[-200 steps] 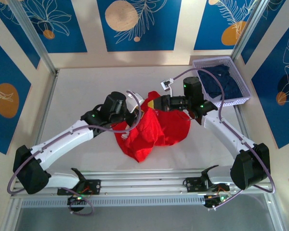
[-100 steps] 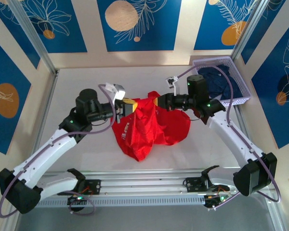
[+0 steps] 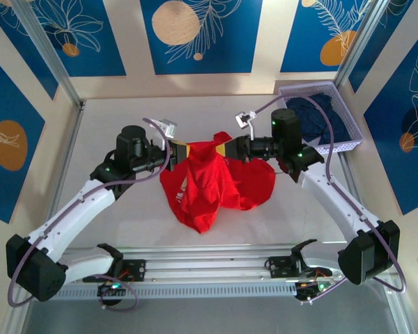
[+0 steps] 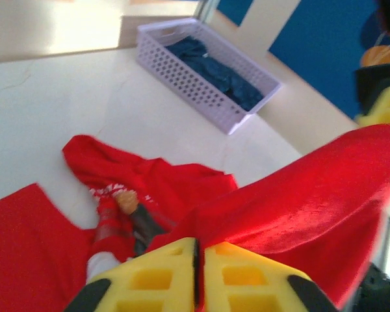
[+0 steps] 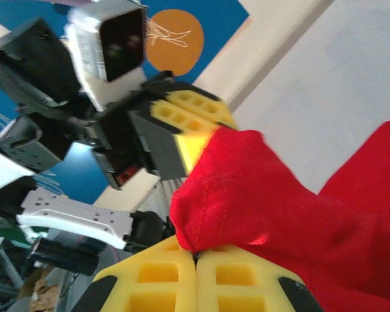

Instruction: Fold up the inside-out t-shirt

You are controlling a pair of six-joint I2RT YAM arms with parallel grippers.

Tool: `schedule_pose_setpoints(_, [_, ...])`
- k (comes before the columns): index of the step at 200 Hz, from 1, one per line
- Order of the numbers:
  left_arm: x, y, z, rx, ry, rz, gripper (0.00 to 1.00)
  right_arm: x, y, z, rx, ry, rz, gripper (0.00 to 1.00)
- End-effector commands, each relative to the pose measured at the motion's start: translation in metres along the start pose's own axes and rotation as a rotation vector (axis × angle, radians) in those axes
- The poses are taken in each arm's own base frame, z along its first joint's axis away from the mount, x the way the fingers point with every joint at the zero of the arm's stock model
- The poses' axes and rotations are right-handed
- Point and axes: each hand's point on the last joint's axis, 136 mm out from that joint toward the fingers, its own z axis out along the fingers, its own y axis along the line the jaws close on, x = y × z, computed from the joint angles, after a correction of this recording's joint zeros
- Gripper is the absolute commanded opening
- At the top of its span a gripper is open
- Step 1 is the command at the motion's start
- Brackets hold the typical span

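Observation:
The inside-out t-shirt [image 3: 203, 188] is bright red and hangs bunched from its top edge between my two grippers, its lower part lying on the white table. My left gripper [image 3: 184, 149] is shut on the top edge from the left, and the cloth [image 4: 325, 195] stretches away from its yellow fingers [image 4: 162, 273]. A tan-and-white printed patch [image 4: 117, 203] shows on the crumpled part below. My right gripper [image 3: 227, 149] is shut on a folded seam of the red cloth [image 5: 273, 195] from the right. The two grippers face each other closely; the left gripper's fingers [image 5: 182, 120] appear in the right wrist view.
A lavender perforated basket [image 3: 336, 147] stands at the back right corner with dark navy clothing [image 3: 320, 115] inside; its wall [image 4: 195, 88] also appears in the left wrist view. Bare white table [image 3: 111, 125] lies left and behind. A metal rail [image 3: 209, 254] runs along the near edge.
My left arm has swung back to the left and its gripper has risen to the shirt's top edge. The right gripper stayed nearly in place. The cloth between them is drawn tauter.

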Motion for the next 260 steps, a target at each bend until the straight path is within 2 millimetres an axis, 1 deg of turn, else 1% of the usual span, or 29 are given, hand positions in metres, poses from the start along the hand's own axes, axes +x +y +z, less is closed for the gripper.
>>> schedule_pose_setpoints(1, [-0.009,0.011,-0.007,-0.087,-0.004,0.032,0.18,-0.003,0.017,0.006,-0.106,0.012,-0.002,0.00])
schedule_pose_setpoints(12, [-0.006,0.008,-0.007,-0.086,0.006,0.054,0.23,-0.003,0.015,0.009,-0.103,0.015,0.006,0.00])
schedule_pose_setpoints(36, [0.002,-0.009,-0.012,-0.071,0.023,0.129,0.34,-0.003,0.011,0.014,-0.095,0.018,0.023,0.00])
schedule_pose_setpoints(56, [0.009,-0.023,-0.015,-0.064,0.030,0.200,0.46,-0.003,0.008,0.016,-0.088,0.019,0.030,0.00])
schedule_pose_setpoints(83, [0.006,-0.033,-0.016,-0.072,0.025,0.262,0.57,-0.002,0.007,0.018,-0.087,0.024,0.035,0.00])
schedule_pose_setpoints(106, [0.003,-0.037,-0.008,-0.070,0.042,0.301,0.62,-0.001,0.006,0.020,-0.084,0.027,0.035,0.00])
schedule_pose_setpoints(147, [-0.006,-0.043,0.008,-0.053,0.047,0.316,0.66,0.002,0.005,0.022,-0.075,0.031,0.039,0.00])
schedule_pose_setpoints(159, [-0.006,-0.040,0.010,-0.070,0.049,0.321,0.66,0.002,0.004,0.022,-0.070,0.031,0.036,0.00])
schedule_pose_setpoints(172, [-0.009,-0.032,0.011,-0.122,0.039,0.312,0.66,0.002,0.003,0.022,-0.067,0.032,0.035,0.00])
schedule_pose_setpoints(196, [-0.019,-0.014,0.007,-0.236,0.000,0.286,0.60,0.004,0.002,0.022,-0.060,0.036,0.031,0.00])
schedule_pose_setpoints(220, [-0.024,-0.002,0.004,-0.307,-0.012,0.271,0.50,0.006,0.000,0.023,-0.048,0.042,0.025,0.00])
schedule_pose_setpoints(248, [-0.026,0.002,0.003,-0.337,-0.011,0.262,0.38,0.009,-0.001,0.024,-0.024,0.046,0.012,0.00])
schedule_pose_setpoints(260, [-0.026,0.004,0.001,-0.348,-0.008,0.259,0.30,0.010,-0.002,0.024,-0.005,0.043,0.000,0.00])
